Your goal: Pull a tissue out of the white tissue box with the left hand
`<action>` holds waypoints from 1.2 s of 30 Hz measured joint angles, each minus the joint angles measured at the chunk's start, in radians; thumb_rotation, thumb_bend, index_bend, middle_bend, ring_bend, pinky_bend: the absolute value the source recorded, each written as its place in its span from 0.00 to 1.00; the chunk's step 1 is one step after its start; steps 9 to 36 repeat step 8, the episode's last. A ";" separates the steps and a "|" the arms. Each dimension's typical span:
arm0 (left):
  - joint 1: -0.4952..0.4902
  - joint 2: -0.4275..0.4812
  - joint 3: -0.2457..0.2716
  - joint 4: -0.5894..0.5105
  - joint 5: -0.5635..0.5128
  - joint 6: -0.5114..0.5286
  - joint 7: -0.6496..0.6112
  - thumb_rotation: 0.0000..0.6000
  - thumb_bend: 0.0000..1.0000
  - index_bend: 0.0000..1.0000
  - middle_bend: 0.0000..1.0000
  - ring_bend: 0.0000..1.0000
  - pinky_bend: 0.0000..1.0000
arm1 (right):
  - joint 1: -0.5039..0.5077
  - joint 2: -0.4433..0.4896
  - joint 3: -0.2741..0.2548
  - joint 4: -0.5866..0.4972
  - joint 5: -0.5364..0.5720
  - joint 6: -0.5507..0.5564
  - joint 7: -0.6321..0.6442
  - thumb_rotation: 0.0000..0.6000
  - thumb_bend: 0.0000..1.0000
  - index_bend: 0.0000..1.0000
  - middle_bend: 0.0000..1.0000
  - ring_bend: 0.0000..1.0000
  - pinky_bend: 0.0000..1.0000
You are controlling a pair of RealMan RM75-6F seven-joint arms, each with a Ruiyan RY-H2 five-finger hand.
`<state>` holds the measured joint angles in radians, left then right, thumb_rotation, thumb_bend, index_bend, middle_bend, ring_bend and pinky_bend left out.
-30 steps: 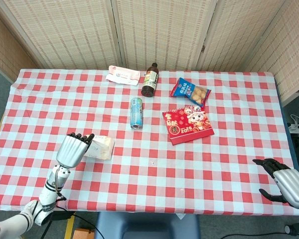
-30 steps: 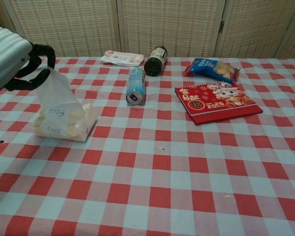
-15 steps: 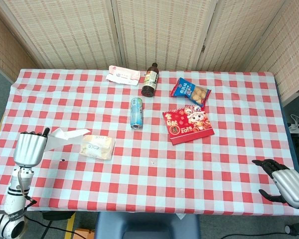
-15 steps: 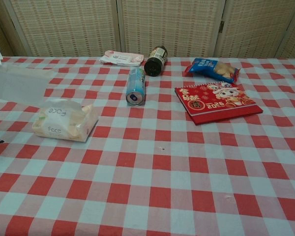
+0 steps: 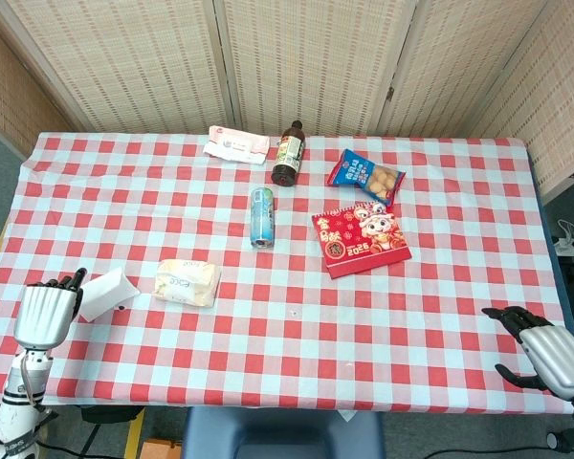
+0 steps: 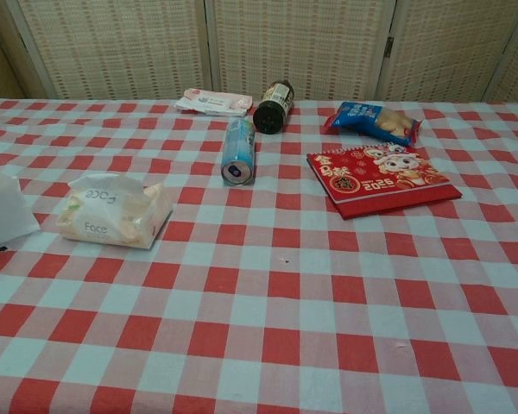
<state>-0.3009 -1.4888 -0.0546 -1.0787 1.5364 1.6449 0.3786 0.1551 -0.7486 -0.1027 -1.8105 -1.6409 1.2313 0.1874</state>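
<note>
The white tissue pack [image 5: 187,282] lies on the checked tablecloth at the left, also seen in the chest view [image 6: 112,211], with another tissue sticking up from its top slot. My left hand [image 5: 46,316] is at the table's front left edge, well to the left of the pack. It pinches a pulled-out white tissue [image 5: 105,292] at its fingertips. In the chest view only the tissue [image 6: 4,211] shows, at the left border, clear of the pack. My right hand [image 5: 550,354] hovers by the front right corner, fingers apart and holding nothing.
A blue can [image 5: 260,217] lies on its side mid-table, with a dark bottle [image 5: 288,153] and a pink-white packet [image 5: 235,145] behind it. A blue snack bag [image 5: 365,177] and a red calendar [image 5: 360,239] lie to the right. Folding screens stand behind the table.
My left hand drew the tissue up out of the pack, then swung left to the table's front left edge. The tissue came free. The right hand stayed put.
</note>
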 measured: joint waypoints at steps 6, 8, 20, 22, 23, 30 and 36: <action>0.046 0.000 0.034 -0.040 0.013 0.004 -0.042 1.00 0.43 0.25 0.54 0.69 0.88 | 0.004 -0.001 0.002 -0.002 0.006 -0.008 -0.003 1.00 0.19 0.16 0.21 0.13 0.29; 0.056 -0.004 0.041 -0.040 0.020 0.009 -0.065 1.00 0.43 0.25 0.54 0.69 0.88 | 0.006 -0.002 0.003 -0.002 0.010 -0.010 -0.003 1.00 0.19 0.16 0.21 0.13 0.29; 0.056 -0.004 0.041 -0.040 0.020 0.009 -0.065 1.00 0.43 0.25 0.54 0.69 0.88 | 0.006 -0.002 0.003 -0.002 0.010 -0.010 -0.003 1.00 0.19 0.16 0.21 0.13 0.29; 0.056 -0.004 0.041 -0.040 0.020 0.009 -0.065 1.00 0.43 0.25 0.54 0.69 0.88 | 0.006 -0.002 0.003 -0.002 0.010 -0.010 -0.003 1.00 0.19 0.16 0.21 0.13 0.29; 0.056 -0.004 0.041 -0.040 0.020 0.009 -0.065 1.00 0.43 0.25 0.54 0.69 0.88 | 0.006 -0.002 0.003 -0.002 0.010 -0.010 -0.003 1.00 0.19 0.16 0.21 0.13 0.29; 0.056 -0.004 0.041 -0.040 0.020 0.009 -0.065 1.00 0.43 0.25 0.54 0.69 0.88 | 0.006 -0.002 0.003 -0.002 0.010 -0.010 -0.003 1.00 0.19 0.16 0.21 0.13 0.29; 0.056 -0.004 0.041 -0.040 0.020 0.009 -0.065 1.00 0.43 0.25 0.54 0.69 0.88 | 0.006 -0.002 0.003 -0.002 0.010 -0.010 -0.003 1.00 0.19 0.16 0.21 0.13 0.29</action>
